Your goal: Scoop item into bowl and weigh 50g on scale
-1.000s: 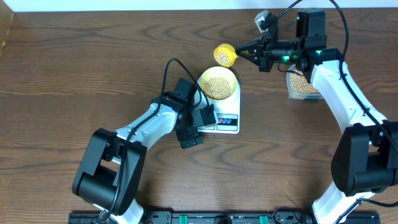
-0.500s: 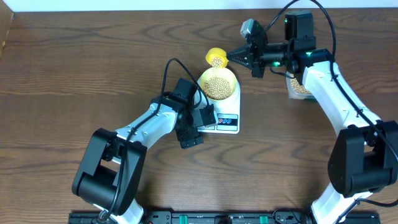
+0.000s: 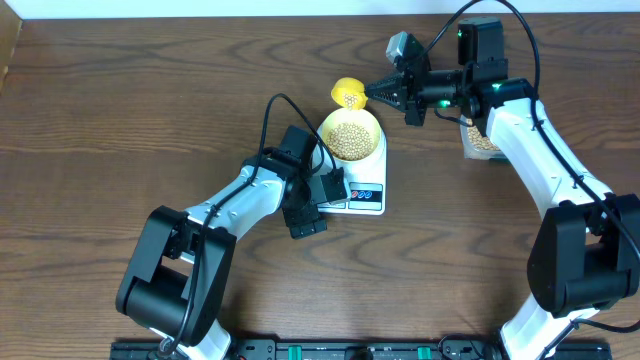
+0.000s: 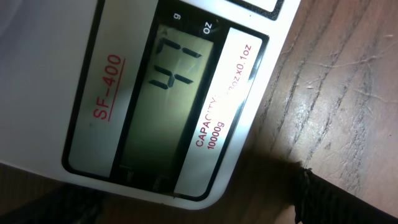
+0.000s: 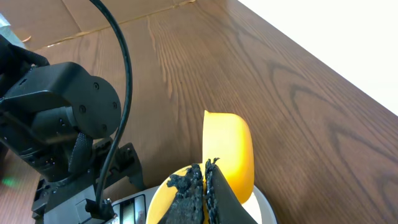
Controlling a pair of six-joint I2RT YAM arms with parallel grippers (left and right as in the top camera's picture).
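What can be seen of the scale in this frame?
The scale is a small white rectangular slab, plastic by its look, lying flat on the wooden table. Its front carries a grey display reading 47, red SF-400 lettering, a capacity label and small coloured round buttons. The pale yellow bowl of beans sits on its platform. The open left gripper hovers at its front left corner; contact cannot be told.

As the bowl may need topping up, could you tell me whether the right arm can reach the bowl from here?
Probably yes: the right fingers hold the scoop just beyond the bowl's far rim, nothing between them; the left fingers hover at the scale's front.
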